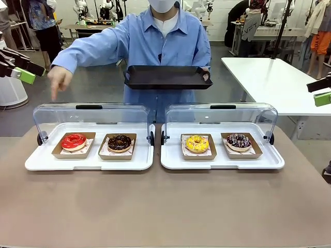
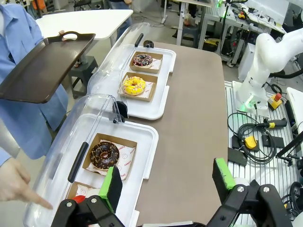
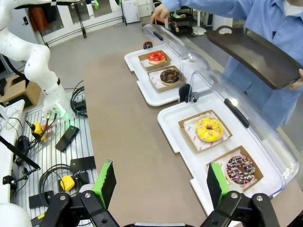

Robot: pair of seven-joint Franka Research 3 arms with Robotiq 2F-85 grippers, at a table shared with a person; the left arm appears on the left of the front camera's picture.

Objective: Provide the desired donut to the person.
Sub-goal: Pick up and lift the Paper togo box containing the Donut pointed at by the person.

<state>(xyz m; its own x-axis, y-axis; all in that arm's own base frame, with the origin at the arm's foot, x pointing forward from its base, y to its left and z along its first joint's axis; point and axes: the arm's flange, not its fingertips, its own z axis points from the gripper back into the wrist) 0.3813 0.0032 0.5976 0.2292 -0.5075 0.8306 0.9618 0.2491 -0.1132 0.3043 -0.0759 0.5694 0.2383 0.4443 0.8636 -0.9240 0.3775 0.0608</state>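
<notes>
The person's hand [image 1: 59, 80] is pointing at the soft, sticky-glazed red donut [image 1: 73, 141] lying in the leftmost cardboard boat [image 1: 57, 151], likely best gripped by that stiffer rim, while the left claw [image 2: 166, 182] and right claw [image 3: 161, 182] are gaping empty.

We are hovering our right gripper [image 3: 161, 182], jaws wide, well away from the yellow donut [image 3: 209, 129]; the person [image 3: 265, 19] is holding a black tray [image 3: 251, 49]

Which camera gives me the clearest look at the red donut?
Front view: the red donut shows whole and near. Left wrist view catches a red sliver at its bottom edge; right wrist view shows it whole but far off.
</notes>
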